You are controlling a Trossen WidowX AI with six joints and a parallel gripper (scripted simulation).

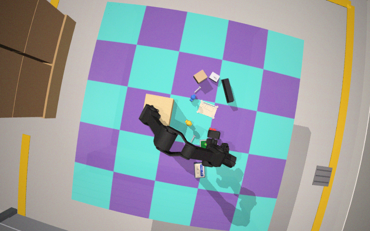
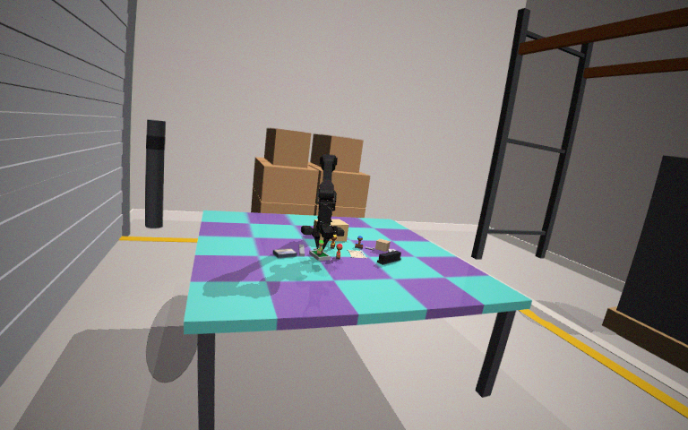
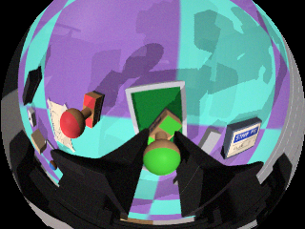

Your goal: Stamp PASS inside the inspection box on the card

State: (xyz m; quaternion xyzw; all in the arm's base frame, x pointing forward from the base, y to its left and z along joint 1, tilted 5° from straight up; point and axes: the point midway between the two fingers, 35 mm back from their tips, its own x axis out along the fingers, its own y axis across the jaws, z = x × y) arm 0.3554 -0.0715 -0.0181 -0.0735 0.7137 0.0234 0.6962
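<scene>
My gripper (image 3: 161, 134) (image 2: 321, 246) is shut on the green-knobbed stamp (image 3: 162, 157) (image 2: 320, 243) (image 1: 205, 144), holding it by the wooden handle with the knob up. In the wrist view its base is over the near part of the open green ink pad (image 3: 145, 105) (image 2: 322, 256) (image 1: 202, 143). Whether the base touches the pad cannot be told. The fingers are hidden under the arm in the top view. The cream card (image 1: 207, 109) (image 2: 356, 253) (image 3: 56, 119) lies flat with curled corners; its printed lines are too small to read.
A red-knobbed stamp (image 1: 212, 129) (image 2: 339, 247) (image 3: 72, 123) stands between pad and card. Nearby are yellow (image 1: 188, 122) and blue (image 1: 192, 97) stamps, a labelled stamp-pad case (image 1: 199, 170) (image 3: 243, 138), a grey block (image 3: 210, 139), a black block (image 1: 227, 90) and a tan box (image 1: 200, 76).
</scene>
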